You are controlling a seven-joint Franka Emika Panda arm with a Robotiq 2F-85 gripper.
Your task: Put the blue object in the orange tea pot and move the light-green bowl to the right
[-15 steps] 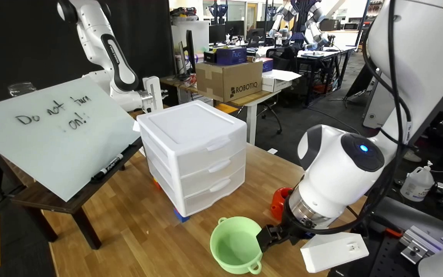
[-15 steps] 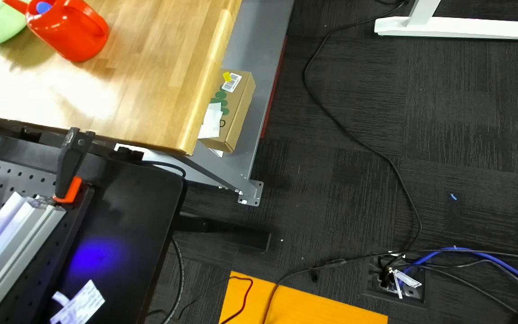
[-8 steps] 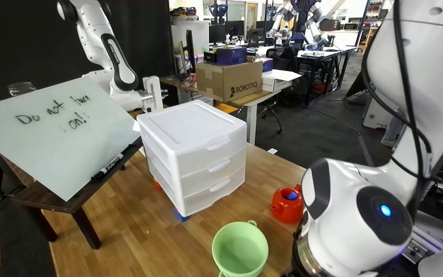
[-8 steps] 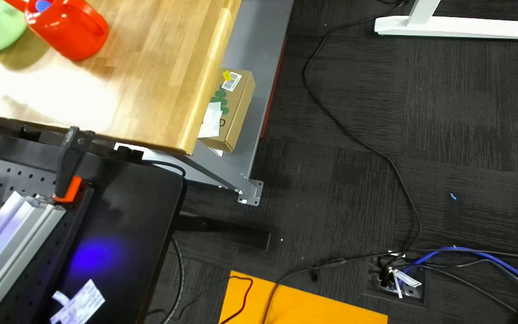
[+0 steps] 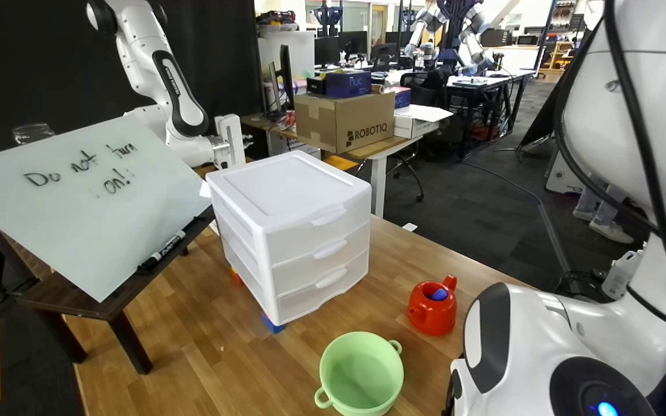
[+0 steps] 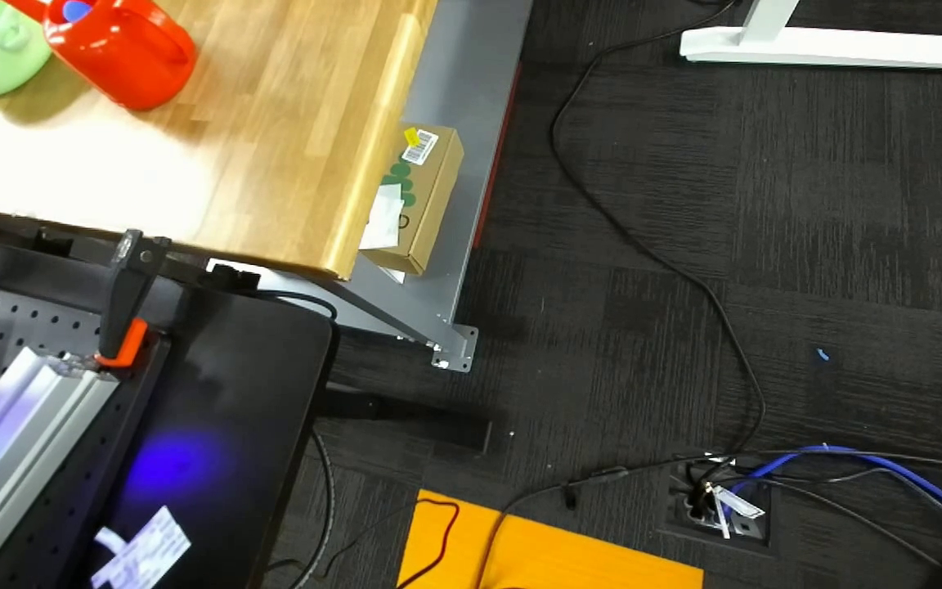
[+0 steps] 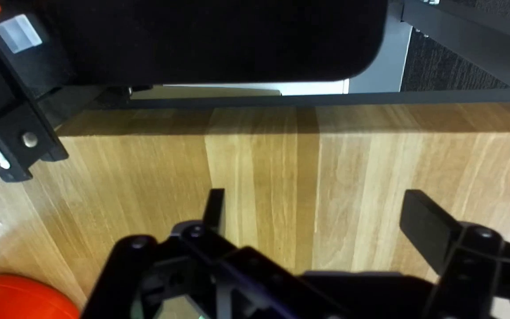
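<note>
Fingers (image 7: 430,232), parted, have left the light-green bowl (image 5: 362,374).

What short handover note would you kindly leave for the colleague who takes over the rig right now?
Claw: open, holding nothing, seen over the table near its edge in the wrist view.
Blue object: inside the orange tea pot, which stands upright on the table.
Light-green bowl: upright on the table, apart from the tea pot, to its lower left in an exterior view.
Done: the blue object is in the tea pot.
Left: possibly the bowl's move right; the pictures do not settle whether it is complete, so please check first.
</note>
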